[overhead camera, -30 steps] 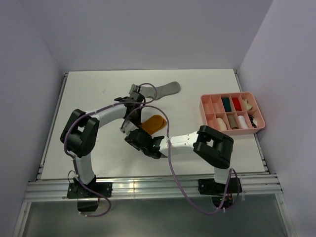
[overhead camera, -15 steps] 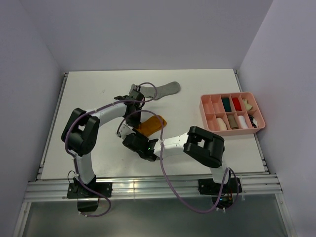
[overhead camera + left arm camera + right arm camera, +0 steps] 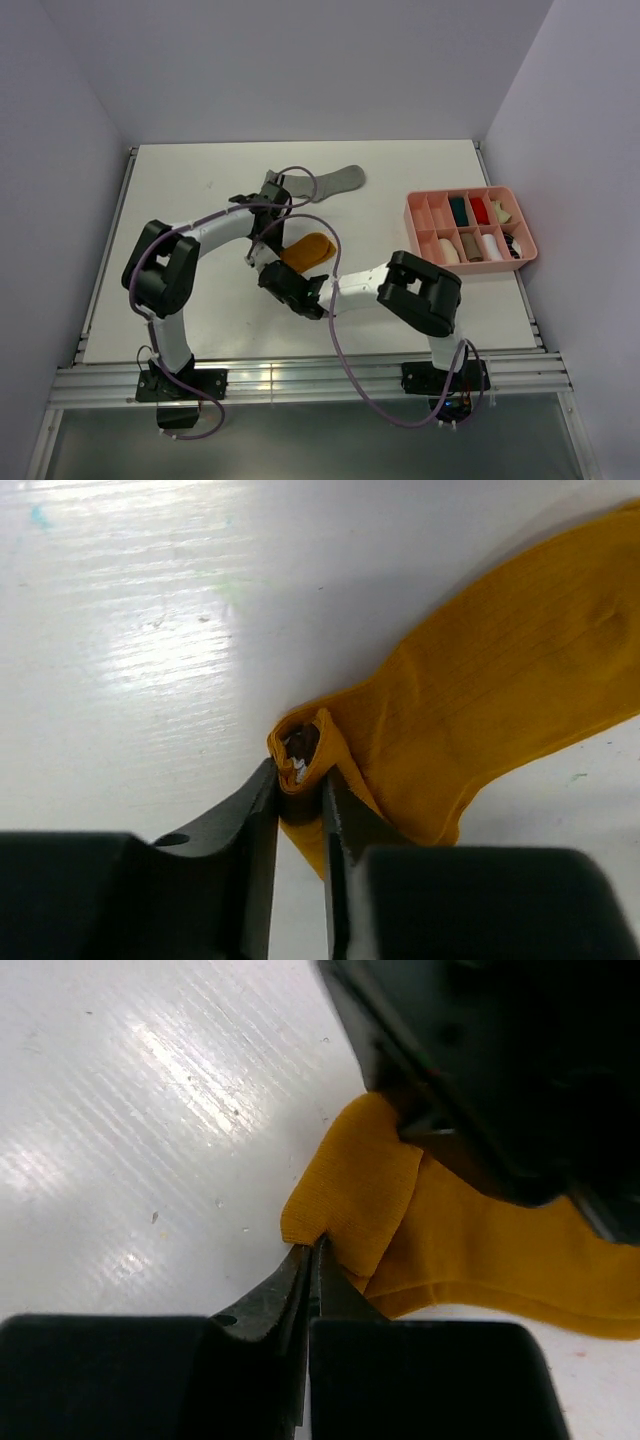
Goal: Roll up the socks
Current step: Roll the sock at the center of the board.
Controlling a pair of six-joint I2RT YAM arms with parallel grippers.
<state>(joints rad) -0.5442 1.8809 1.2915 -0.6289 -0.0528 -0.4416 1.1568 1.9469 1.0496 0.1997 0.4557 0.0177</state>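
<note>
At the centre of the table [image 3: 180, 200], the mustard sock [image 3: 307, 250] points its toe to two o'clock — your left gripper [image 3: 300, 780] clamps the rolled cuff, your right gripper [image 3: 312, 1255] nips the folded edge at eight o'clock. Turn both evenly; slack fabric unrolls.

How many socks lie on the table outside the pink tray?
2: a grey sock at the far middle, and a mustard sock at the centre. More may be hidden.

Folded mustard sock [image 3: 500, 700], grey sock [image 3: 336, 181] flat
</note>
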